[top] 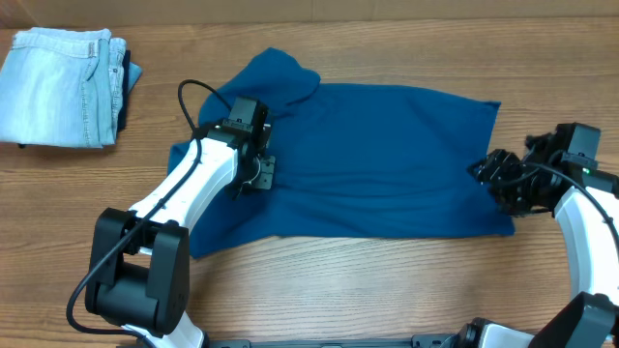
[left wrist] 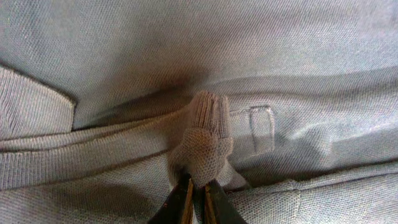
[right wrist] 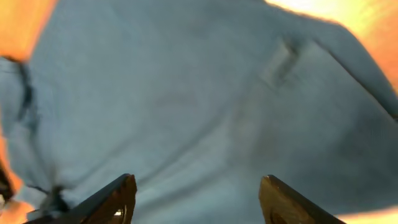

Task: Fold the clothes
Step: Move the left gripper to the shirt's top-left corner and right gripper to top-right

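Deep teal-blue short-sleeved polo shirt [top: 387,159] of soft knit fabric, spread loosely over the wooden table [top: 387,290], reaching from beneath the left gripper [top: 259,174] across to the right gripper [top: 493,174], with one rumpled lobe of cloth just beyond the left fingers toward the far edge. At the tips of the left fingers [left wrist: 180,205], pressed nearly together, a small bunch of ribbed knit pinched and gathered upward; a flat ribbed band off to the left of that bunch, a small sewn tab just to its right. Right fingers [right wrist: 118,196] spread wide, hanging over the shirt's edge with nothing between them; view there blurred, only a pale rectangular patch of cloth ahead and to the right of the fingers. Likely step in hand: securing two holds before carrying one side over for a first fold. To do it well: hold the left pinch firm but shallow, taking one ribbed layer only, not the cloth beneath; bring the right fingers down onto the hem edge directly below them and close on a single thickness; lift both ends level and together, so as to draw the body taut between the two pairs of fingers without dragging it over the wood; lay the lifted side down flat, edges matched, before letting go. Pale light-blue folded denim jeans [top: 58,87] well apart, far to the left of the left fingers, best left alone.
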Motion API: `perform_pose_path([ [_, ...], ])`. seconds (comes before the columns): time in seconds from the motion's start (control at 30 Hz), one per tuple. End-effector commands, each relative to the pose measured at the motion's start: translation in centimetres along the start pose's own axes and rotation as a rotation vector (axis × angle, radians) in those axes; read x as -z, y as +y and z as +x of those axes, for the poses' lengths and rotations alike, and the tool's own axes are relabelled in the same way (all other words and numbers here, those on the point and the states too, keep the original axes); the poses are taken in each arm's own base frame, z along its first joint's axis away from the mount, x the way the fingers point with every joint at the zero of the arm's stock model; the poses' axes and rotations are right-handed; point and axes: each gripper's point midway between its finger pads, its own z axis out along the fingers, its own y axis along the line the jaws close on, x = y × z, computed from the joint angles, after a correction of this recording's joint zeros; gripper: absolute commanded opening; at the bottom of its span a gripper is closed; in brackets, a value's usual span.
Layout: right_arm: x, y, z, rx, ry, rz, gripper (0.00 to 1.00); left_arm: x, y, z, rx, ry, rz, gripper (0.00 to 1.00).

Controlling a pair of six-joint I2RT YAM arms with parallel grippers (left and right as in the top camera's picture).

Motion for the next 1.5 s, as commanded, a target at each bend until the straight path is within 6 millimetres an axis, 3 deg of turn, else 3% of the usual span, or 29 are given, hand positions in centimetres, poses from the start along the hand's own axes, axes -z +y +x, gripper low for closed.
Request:
perform_pose_path([
  [0.0, -1.0, -3.2, -0.5, -0.064, -0.004, 0.169, 0.67, 0.4, 0.5, -0.8, 0.005, -0.021, -0.024, 0.11],
  [0.07, -1.9, -4.0, -1.0, -0.078, -0.005, 0.196, 0.68, 0.4, 0.5, -0.8, 0.005, -0.024, -0.023, 0.11],
  [0.27, -4.7, -2.9, -2.4, -0.066, 0.007, 0.097, 0.65, 0.4, 0.5, -0.8, 0.005, -0.022, -0.022, 0.11],
  [0.4, -5.6, -2.9, -3.0, -0.061, -0.001, 0.082, 0.48, 0.4, 0.5, -0.8, 0.005, -0.023, -0.022, 0.12],
  [0.47, -6.0, -3.0, -3.2, -0.06, -0.003, 0.081, 0.25, 0.4, 0.5, -0.8, 0.005, -0.023, -0.022, 0.12],
  [0.53, -6.4, -3.2, -3.1, -0.063, 0.004, 0.084, 0.25, 0.4, 0.5, -0.8, 0.005, -0.023, -0.022, 0.12],
  [0.57, -6.7, -3.3, -3.0, -0.067, 0.011, 0.086, 0.27, 0.4, 0.5, -0.8, 0.005, -0.022, -0.022, 0.12],
  [0.6, -6.9, -3.5, -2.9, -0.071, 0.022, 0.092, 0.41, 0.4, 0.5, -0.8, 0.005, -0.021, -0.022, 0.12],
  [0.67, -7.1, -3.7, -2.7, -0.075, 0.03, 0.096, 0.45, 0.4, 0.5, -0.7, 0.005, -0.019, -0.023, 0.12],
  [0.73, -7.2, -3.9, -2.6, -0.08, 0.036, 0.104, 0.6, 0.4, 0.5, -0.7, 0.005, -0.019, -0.023, 0.11],
  [0.8, -7.1, -4.4, -2.4, -0.103, 0.036, 0.135, 0.65, 0.4, 0.5, -0.7, 0.005, -0.019, -0.023, 0.11],
  [0.87, -7.0, -5.0, -2.5, -0.112, 0.026, 0.167, 0.66, 0.4, 0.5, -0.7, 0.005, -0.019, -0.023, 0.11],
  [1.03, -7.0, -5.3, -3.5, -0.099, -0.019, 0.187, 0.56, 0.4, 0.5, -0.7, 0.005, -0.019, -0.023, 0.11],
  [1.23, -6.8, -6.4, -6.1, -0.074, -0.14, 0.257, 0.57, 0.4, 0.6, -0.6, 0.005, -0.013, -0.024, 0.11],
  [1.47, -5.9, -8.3, -7.7, -0.069, -0.227, 0.373, 0.61, 0.4, 0.7, 0.0, 0.005, 0.01, -0.032, 0.16],
])
